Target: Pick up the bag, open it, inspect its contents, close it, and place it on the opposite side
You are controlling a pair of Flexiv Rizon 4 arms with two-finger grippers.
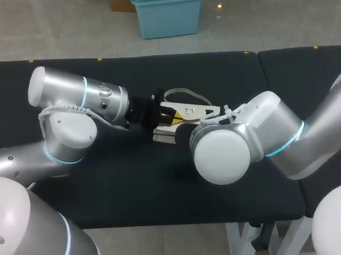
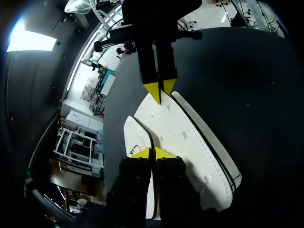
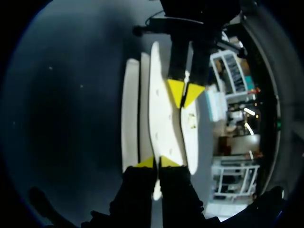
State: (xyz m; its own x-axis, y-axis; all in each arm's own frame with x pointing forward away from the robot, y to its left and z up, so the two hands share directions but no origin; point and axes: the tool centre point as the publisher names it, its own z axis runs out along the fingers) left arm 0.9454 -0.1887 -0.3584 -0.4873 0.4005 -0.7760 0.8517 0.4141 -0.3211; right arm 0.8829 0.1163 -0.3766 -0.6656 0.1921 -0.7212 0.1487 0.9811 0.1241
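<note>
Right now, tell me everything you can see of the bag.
The bag is white, flat and long, soft-looking, with a dark line along one edge, small dots on its face and a pale loop handle. It is at the middle of the table, pinched at an edge by the left gripper and near one end by the right gripper.

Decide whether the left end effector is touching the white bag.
Touching. The left wrist view shows the left end effector pinching an edge of the white bag from both sides, with no gap visible.
</note>
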